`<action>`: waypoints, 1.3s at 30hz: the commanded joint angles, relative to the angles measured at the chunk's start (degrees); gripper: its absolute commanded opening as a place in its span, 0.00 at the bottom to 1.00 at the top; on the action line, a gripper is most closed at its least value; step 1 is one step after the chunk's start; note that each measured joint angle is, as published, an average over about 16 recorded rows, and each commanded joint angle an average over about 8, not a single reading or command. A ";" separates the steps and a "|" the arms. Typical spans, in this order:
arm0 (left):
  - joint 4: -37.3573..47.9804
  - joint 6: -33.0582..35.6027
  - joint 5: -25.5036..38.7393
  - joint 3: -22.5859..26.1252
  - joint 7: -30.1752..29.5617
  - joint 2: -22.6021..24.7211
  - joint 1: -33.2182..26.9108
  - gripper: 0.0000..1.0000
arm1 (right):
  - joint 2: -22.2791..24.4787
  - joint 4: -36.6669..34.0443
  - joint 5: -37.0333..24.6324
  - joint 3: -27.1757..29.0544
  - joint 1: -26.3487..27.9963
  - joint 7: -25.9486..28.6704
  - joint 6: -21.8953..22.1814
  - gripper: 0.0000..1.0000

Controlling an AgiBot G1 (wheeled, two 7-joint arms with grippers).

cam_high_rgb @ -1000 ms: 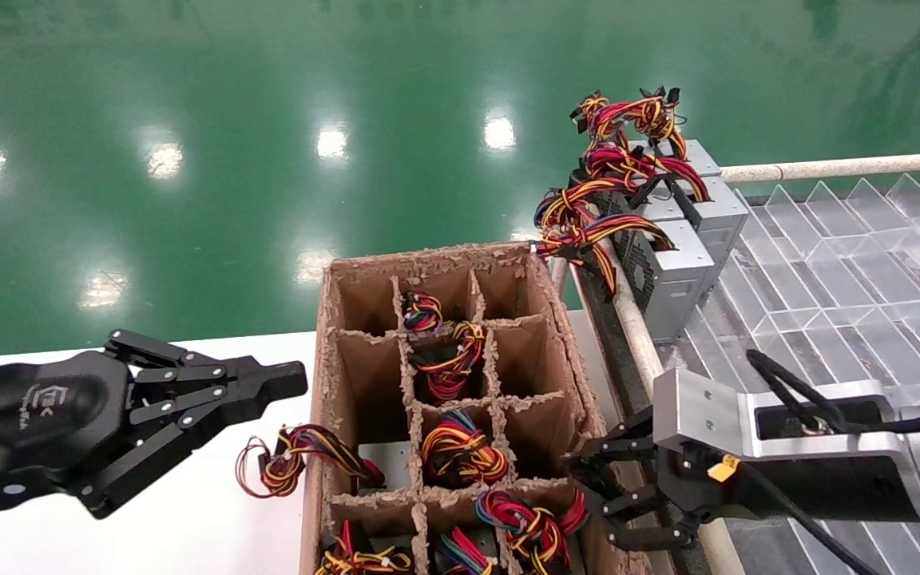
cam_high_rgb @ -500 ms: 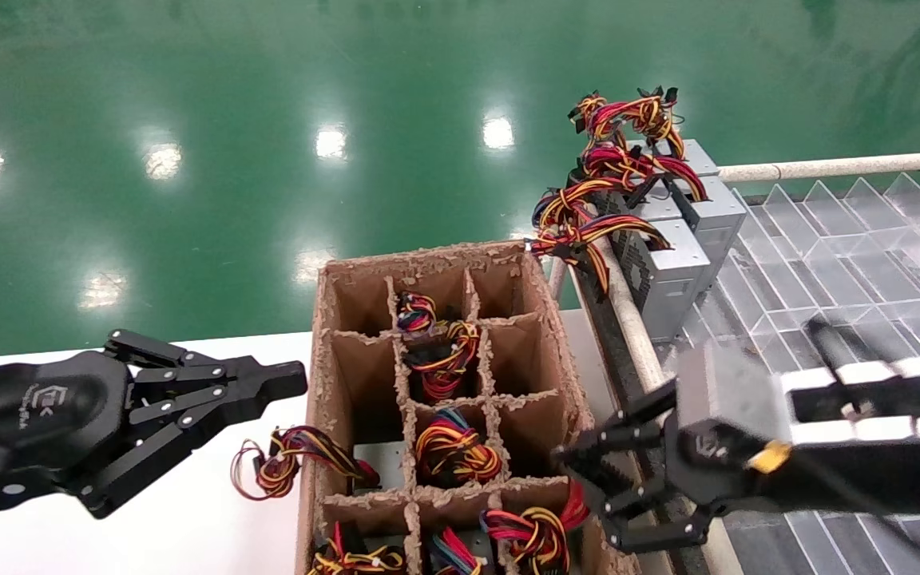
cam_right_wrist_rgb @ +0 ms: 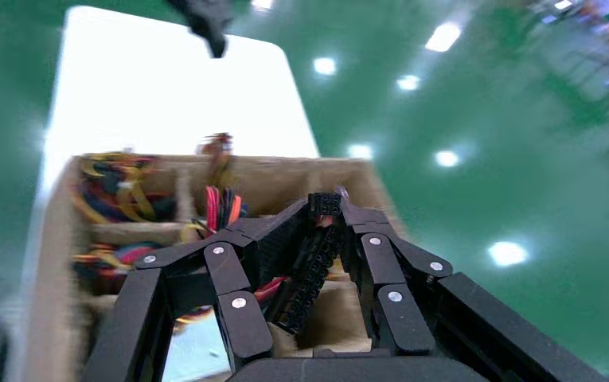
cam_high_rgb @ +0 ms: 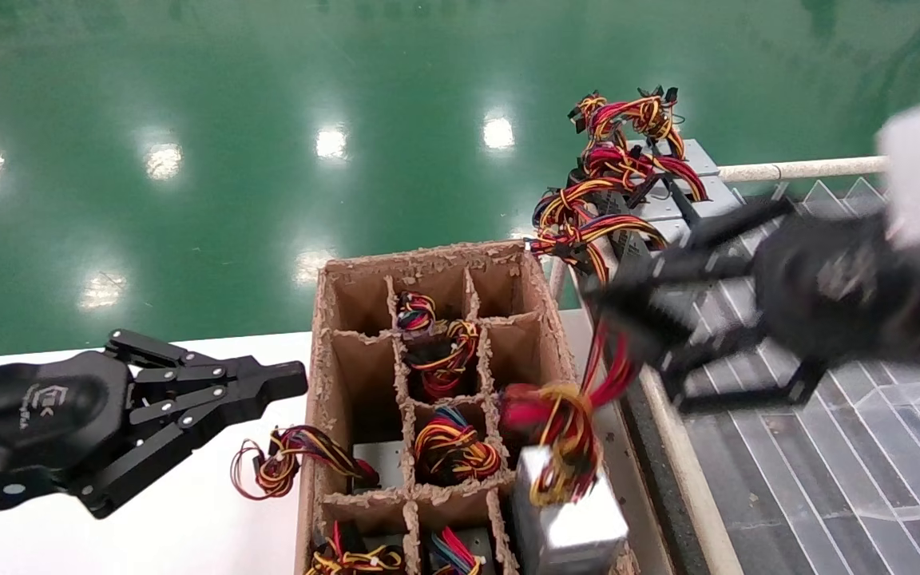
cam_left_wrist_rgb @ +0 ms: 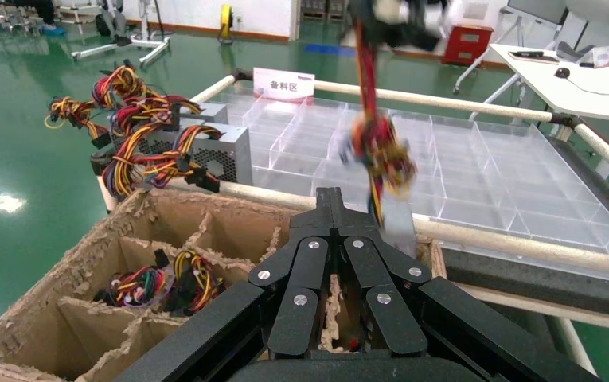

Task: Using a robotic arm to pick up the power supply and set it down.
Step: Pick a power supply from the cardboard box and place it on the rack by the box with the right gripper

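- Looks like a factory or big workshop.
- Shiny green floor (cam_high_rgb: pixel 268 96) with ceiling lights glinting on it.
- Cardboard box (cam_high_rgb: pixel 436 335) split into small slots, packed with wired metal parts.
- Clear plastic trays (cam_left_wrist_rgb: pixel 476 167) on a long work table, with a sign (cam_left_wrist_rgb: pixel 283 82) in Chinese.
- White desks (cam_left_wrist_rgb: pixel 571 83) and a red cabinet (cam_left_wrist_rgb: pixel 468 44) far back.

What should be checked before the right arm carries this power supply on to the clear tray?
1. Right gripper shut on the wires: ok.
2. Hold on the power supply body itself: not ok, it hangs by its wires.
3. Unit clear of the cardboard box: cannot tell, its lower end is cut off.
4. Free compartments in the clear tray: ok.
5. Left gripper out of the way, over the white table: ok.
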 commanded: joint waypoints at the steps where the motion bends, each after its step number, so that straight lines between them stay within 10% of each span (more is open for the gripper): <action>1: 0.00 0.00 0.00 0.00 0.00 0.00 0.00 0.00 | 0.41 -0.16 -0.18 -0.03 2.74 -0.53 -0.25 0.00; 22: 0.00 0.00 0.00 0.00 0.00 0.00 0.00 0.00 | 4.56 -14.39 -2.89 -3.71 22.96 -7.95 -0.91 0.00; 39: 0.00 0.00 0.00 0.00 0.00 0.00 0.00 0.00 | 8.70 -23.65 -6.12 -12.23 25.97 -13.42 -1.06 0.00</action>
